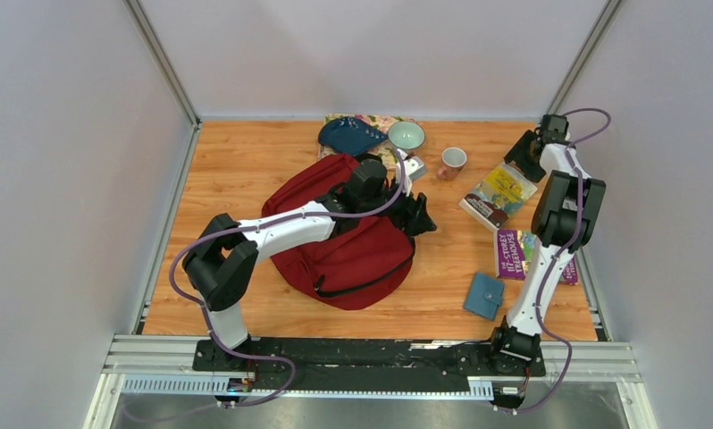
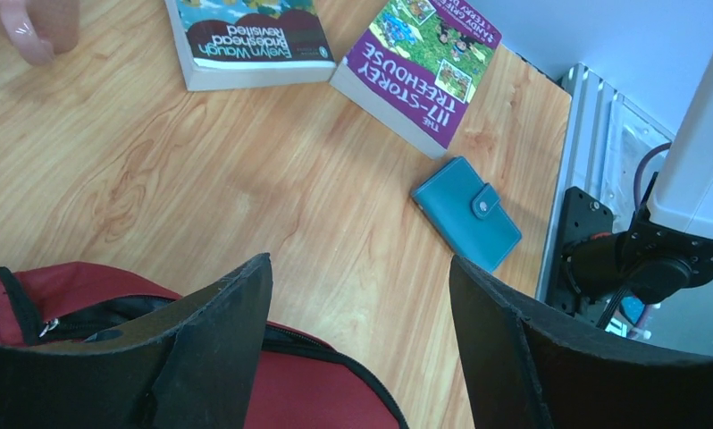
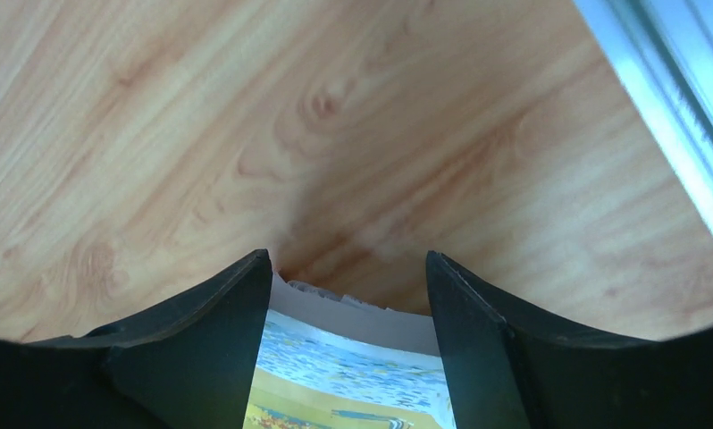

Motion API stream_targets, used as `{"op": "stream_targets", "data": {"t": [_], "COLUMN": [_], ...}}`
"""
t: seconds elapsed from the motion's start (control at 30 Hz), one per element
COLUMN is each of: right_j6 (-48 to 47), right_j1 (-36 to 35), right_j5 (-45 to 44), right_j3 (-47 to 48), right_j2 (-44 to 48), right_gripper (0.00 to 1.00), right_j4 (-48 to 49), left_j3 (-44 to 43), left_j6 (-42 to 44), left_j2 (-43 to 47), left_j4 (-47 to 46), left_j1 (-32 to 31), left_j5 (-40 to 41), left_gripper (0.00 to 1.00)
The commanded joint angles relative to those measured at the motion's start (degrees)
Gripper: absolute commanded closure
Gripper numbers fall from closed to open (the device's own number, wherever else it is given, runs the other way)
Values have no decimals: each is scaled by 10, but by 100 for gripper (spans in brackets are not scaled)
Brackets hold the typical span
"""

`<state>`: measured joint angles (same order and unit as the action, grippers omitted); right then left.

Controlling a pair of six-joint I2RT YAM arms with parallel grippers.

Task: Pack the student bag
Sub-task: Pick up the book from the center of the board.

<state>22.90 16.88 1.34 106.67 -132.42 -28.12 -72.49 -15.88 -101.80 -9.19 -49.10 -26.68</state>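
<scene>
The student bag (image 1: 353, 246) is a dark red backpack with black zippers, lying in the middle of the table. My left gripper (image 1: 422, 217) hangs over its right edge, open and empty. In the left wrist view the gripper (image 2: 360, 264) has its jaws wide apart, with the bag's red fabric and zipper (image 2: 308, 393) below. My right gripper (image 1: 524, 154) is at the far right, open over the far end of a yellow-and-blue book (image 1: 500, 192). In the right wrist view the gripper (image 3: 348, 259) has that book's end (image 3: 353, 357) showing between its jaws.
A purple book (image 1: 514, 253) and a blue wallet (image 1: 484, 295) lie right of the bag. A pink mug (image 1: 452, 162), a pale bowl (image 1: 406, 135) and a dark blue item (image 1: 351, 136) on a floral cloth stand behind it. Walls enclose three sides of the table.
</scene>
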Motion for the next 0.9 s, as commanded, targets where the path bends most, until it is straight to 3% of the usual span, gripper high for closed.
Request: {"op": "stream_targets", "data": {"t": [0.0,0.27,0.43,0.7,0.87], "right_j6": [21,55,58,44,30], "right_j1": [-1,-28,-47,-48,-50], "right_j5": [60,111,93,69,89], "right_j3": [-72,-233,-245,-304,-332], "right_j2": [51,133,152,204,234], "right_gripper": [30,31,31,32,33], "right_j4": [-43,3,-31,-33,-34], "left_j3": [7,-49,-60,-92,-97], "left_j6": [-36,-133,-198,-211,-245], "left_j2": [24,-34,-77,-124,-158], "left_j4": [-28,51,51,116,98], "left_j1": [1,0,-4,-42,-49], "left_j5": [1,1,-31,-21,-5], "left_gripper": [20,21,23,27,26]}}
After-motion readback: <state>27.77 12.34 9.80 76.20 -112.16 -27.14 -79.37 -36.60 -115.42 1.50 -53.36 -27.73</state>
